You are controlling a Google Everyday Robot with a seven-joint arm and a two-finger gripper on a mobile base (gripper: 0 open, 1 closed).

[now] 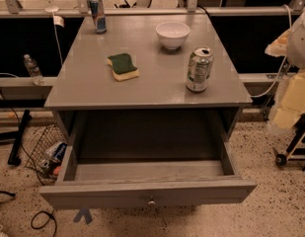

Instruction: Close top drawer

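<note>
The top drawer (147, 194) of the grey cabinet stands pulled far out toward me. Its grey front panel carries one small round metal knob (151, 201) at centre. The inside of the drawer (147, 171) shows a bare grey bottom. The two lower drawer fronts are hidden beneath it. My gripper is in view. A pale white and yellowish shape (295, 68) at the right edge is my gripper, well to the right of the cabinet and apart from the drawer.
On the cabinet top (83, 83) stand a green-and-yellow sponge (123, 66), a white bowl (172, 34), a drink can (199, 69) and a blue can (97, 16). A wire basket (46, 152) and cables lie on the speckled floor at the left. A water bottle (32, 68) stands on a ledge at the left.
</note>
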